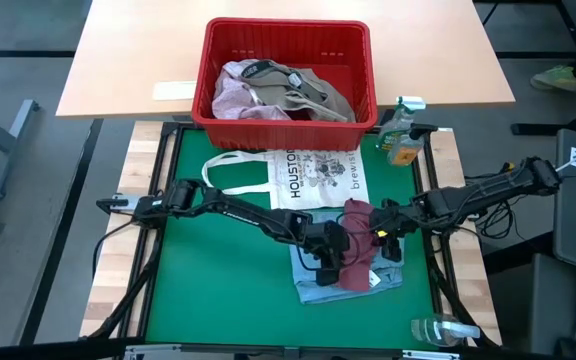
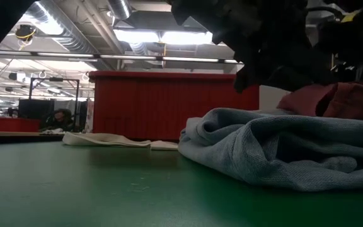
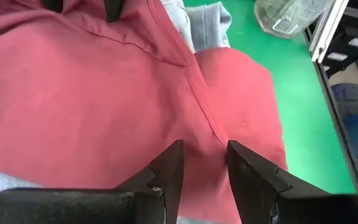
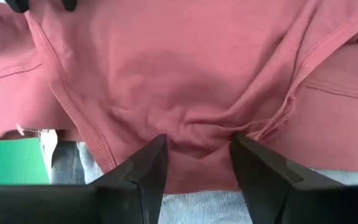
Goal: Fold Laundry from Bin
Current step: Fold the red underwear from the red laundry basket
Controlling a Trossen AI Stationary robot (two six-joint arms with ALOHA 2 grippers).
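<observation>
A maroon garment lies crumpled on a light blue garment on the green mat, near the right. My left gripper is at its left side and my right gripper at its right side, both part open. The red bin stands beyond the mat's far edge and holds pale pink and khaki-grey laundry. In the low view the blue garment lies in front, with the maroon one on top of it. My left gripper holds its two fingers apart at the maroon garment, close to its left edge, where a seam runs into the gap. The fingers slant down from the table's left. The cloth lies on the blue garment, slack. My right gripper holds its two fingers apart at the maroon garment, near the garment's right edge. Puckers run into the gap. The fingers slant down from the table's right. The cloth rests on the blue garment.
A flat white tote bag printed "HOUSTON" lies on the mat between the bin and the garments. A bottle stands at the mat's far right corner. A clear bottle lies at the near right corner. Bare green mat is at the left.
</observation>
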